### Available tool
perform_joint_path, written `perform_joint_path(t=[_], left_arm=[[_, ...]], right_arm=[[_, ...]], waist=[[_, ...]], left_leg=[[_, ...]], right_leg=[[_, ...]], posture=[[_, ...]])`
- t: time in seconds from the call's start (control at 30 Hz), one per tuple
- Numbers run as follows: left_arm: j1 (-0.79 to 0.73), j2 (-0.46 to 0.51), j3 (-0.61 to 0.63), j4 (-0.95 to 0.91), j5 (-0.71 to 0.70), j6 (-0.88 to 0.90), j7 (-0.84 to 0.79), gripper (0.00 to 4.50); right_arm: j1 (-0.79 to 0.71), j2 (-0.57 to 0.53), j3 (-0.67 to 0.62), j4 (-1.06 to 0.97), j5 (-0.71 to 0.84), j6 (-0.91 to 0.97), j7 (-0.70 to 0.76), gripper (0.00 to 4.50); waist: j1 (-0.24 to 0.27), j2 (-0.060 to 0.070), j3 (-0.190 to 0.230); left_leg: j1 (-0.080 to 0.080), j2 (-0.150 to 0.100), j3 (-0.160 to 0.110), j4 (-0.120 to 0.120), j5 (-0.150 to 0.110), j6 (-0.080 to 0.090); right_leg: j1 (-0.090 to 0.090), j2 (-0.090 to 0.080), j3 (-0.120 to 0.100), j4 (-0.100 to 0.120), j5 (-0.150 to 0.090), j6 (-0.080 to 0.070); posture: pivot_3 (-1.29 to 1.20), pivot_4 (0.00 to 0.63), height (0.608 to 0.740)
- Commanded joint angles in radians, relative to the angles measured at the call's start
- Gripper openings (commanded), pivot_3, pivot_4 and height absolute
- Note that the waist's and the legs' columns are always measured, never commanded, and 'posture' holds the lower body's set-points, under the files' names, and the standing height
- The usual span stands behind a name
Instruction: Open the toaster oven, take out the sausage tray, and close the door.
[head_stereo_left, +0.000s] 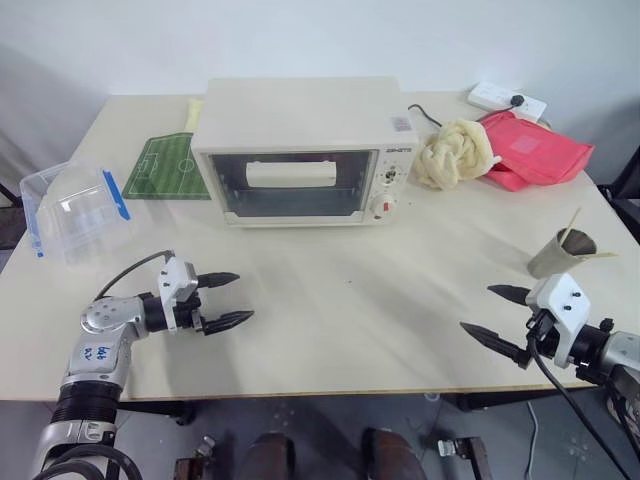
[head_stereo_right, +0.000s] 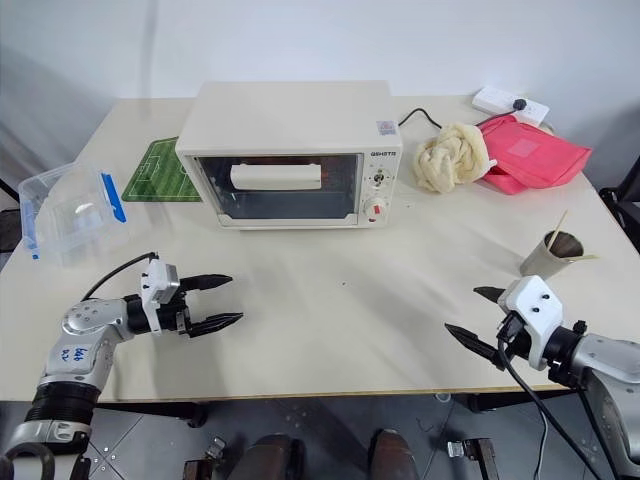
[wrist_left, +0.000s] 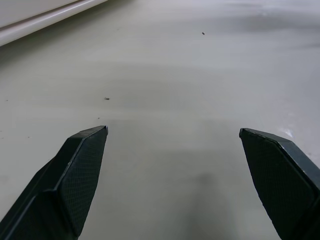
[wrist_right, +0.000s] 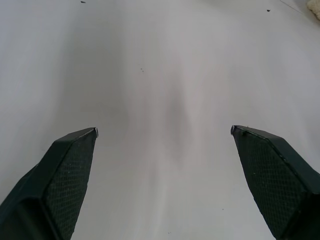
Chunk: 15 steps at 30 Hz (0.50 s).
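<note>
The toaster oven (head_stereo_left: 300, 150) sits with its door (head_stereo_left: 292, 184) closed — left tool (head_stereo_left: 228, 300) and right tool (head_stereo_left: 497, 313) both spread wide, holding nothing

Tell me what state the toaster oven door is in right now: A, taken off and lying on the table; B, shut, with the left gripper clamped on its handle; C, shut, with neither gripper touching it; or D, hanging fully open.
C: the door sits flush in the toaster oven, while the left gripper and right gripper hang open over the table, well short of it.
</note>
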<state>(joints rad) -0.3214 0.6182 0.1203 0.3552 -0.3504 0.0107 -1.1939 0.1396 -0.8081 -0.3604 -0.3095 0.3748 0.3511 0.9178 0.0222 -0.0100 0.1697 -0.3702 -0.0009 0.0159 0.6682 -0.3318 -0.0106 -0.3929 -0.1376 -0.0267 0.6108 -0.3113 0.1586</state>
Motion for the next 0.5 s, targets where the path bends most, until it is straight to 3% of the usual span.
perform_joint_path(t=[0.03, 0.3, 0.5], left_arm=[[0.005, 0.001, 0.009, -0.037, -0.009, -0.021, 0.004, 4.50], [-0.004, -0.010, 0.022, -0.067, -0.009, 0.016, 0.100, 4.50], [-0.026, -0.021, 0.035, -0.076, -0.049, 0.053, 0.112, 4.50]], right_arm=[[-0.012, -0.017, -0.003, -0.014, 0.001, -0.010, 0.001, 4.46], [-0.073, -0.014, 0.054, -0.097, 0.024, 0.048, -0.018, 4.46], [-0.337, 0.052, 0.210, -0.119, 0.069, 0.187, -0.088, 4.46]], waist=[[0.000, 0.000, 0.000], [-0.001, 0.000, 0.000], [-0.013, 0.000, 0.000]], left_leg=[[0.000, 0.000, 0.000, 0.000, 0.000, 0.000], [0.000, 0.000, 0.000, 0.000, 0.000, 0.000], [0.000, 0.001, -0.002, 0.000, 0.000, -0.001]], right_leg=[[0.000, 0.000, 0.000, 0.000, 0.000, 0.000], [0.000, 0.000, 0.000, 0.000, 0.000, 0.000], [-0.001, 0.000, 0.000, 0.001, 0.000, 0.000]], posture=[[0.00, 0.150, 0.740], [0.00, 0.150, 0.740], [0.00, 0.150, 0.740]])
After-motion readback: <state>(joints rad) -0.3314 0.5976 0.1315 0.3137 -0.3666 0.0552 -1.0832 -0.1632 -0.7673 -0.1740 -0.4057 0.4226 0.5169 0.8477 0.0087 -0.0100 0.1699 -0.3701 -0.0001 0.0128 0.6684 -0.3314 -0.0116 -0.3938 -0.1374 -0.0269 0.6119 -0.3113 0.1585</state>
